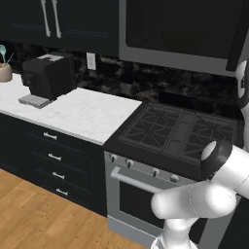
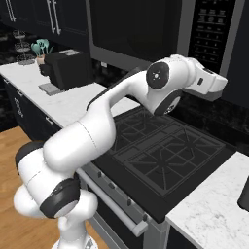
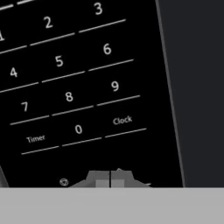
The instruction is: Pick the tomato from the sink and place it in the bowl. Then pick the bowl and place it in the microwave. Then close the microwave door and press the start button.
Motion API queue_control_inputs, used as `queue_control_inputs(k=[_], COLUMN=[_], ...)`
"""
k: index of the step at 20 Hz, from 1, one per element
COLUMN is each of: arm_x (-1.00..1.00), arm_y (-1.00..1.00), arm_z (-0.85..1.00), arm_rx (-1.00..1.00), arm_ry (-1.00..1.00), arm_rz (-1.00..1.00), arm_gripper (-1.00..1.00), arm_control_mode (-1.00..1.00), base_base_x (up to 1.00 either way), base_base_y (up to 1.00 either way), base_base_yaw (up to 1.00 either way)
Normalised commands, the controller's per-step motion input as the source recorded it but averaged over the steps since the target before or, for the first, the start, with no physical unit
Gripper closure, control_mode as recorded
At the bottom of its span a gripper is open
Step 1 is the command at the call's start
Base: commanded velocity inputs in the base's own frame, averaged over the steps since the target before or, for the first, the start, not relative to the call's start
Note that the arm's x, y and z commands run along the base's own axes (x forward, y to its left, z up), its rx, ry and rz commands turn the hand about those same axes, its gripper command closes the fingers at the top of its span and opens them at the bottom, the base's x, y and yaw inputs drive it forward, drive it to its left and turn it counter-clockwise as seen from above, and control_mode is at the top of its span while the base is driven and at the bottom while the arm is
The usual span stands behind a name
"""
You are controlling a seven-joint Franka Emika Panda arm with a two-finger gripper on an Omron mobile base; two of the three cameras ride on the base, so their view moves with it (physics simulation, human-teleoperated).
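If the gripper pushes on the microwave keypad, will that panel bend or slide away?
Probably neither. The keypad looks like a flat, rigid panel set flush in the microwave, which sits built in among the cabinets, so it should hardly shift. Its surface seems smooth and glossy, so the shut gripper might slip sideways.

Kitchen, dark scheme: black upper cabinets (image 1: 58, 22) with silver bar handles, black drawers (image 1: 53, 160) below, black marbled backsplash (image 1: 160, 82) with a white outlet (image 1: 91, 61). White marble counter (image 1: 82, 114) on both sides of a black gas stove (image 1: 182, 131) with steel oven front (image 1: 141, 189). Wood plank floor (image 1: 34, 219); black coffee machine (image 1: 48, 78) and a utensil pot (image 1: 5, 68) on the counter.
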Motion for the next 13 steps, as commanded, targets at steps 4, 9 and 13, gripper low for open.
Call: queue_control_inputs(k=[4, 9, 13], arm_x=[0.27, -0.22, -0.65], arm_y=[-0.22, 0.08, 0.25], arm_z=[-0.08, -0.01, 0.04], arm_rx=[0.03, 0.0, 0.0], arm_ry=[0.0, -0.05, -0.17], arm_rz=[0.04, 0.0, 0.0], arm_gripper=[1.0, 1.0, 1.0], arm_control_mode=[-1.0, -1.0, -1.0], base_base_x=[0.0, 0.0, 0.0], base_base_y=[0.0, 0.0, 0.0], base_base_yaw=[0.0, 0.0, 0.0])
